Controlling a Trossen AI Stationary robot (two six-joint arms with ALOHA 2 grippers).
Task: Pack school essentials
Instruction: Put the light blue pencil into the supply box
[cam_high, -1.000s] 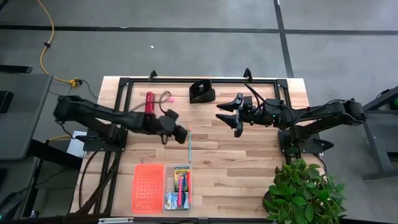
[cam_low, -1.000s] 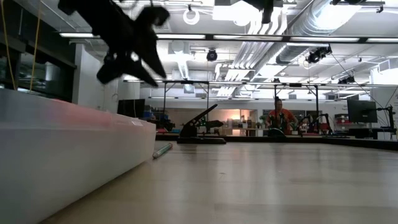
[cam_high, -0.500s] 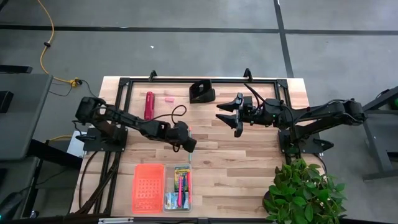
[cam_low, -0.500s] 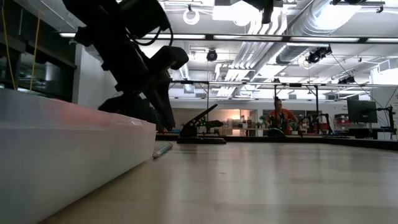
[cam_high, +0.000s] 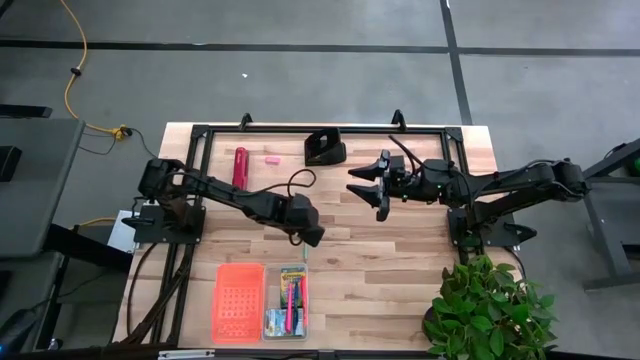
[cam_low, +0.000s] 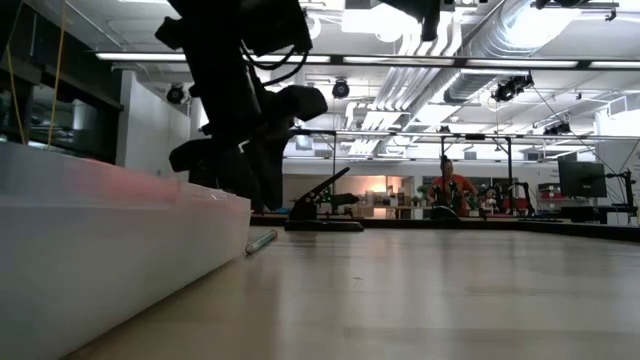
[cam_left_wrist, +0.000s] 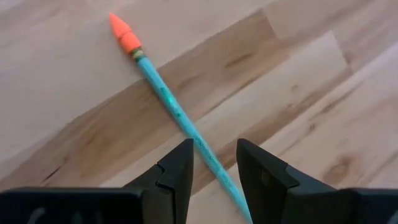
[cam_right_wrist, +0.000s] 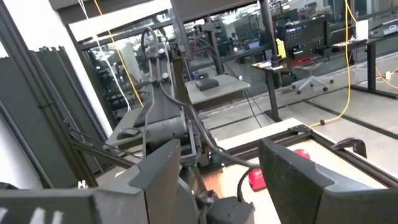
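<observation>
A thin blue-green pencil with an orange cap lies flat on the wooden table; it also shows in the low view. My left gripper is low over it and open. In the left wrist view its two fingers stand on either side of the pencil's shaft, apart from it. The clear box near the front edge holds the yellow-green crayon box and pink and other pens. A tiny pink eraser lies at the far side. My right gripper is open and empty above the table's middle.
An orange-red lid lies left of the clear box. A long red bar and a black block sit at the far side. A potted plant stands at the near right corner. A person shows far off in the room.
My left gripper has gone toward the table's right and near edges and come down over the blue-green pencil, fingers now on either side of it. The pencil has stayed where it was.
</observation>
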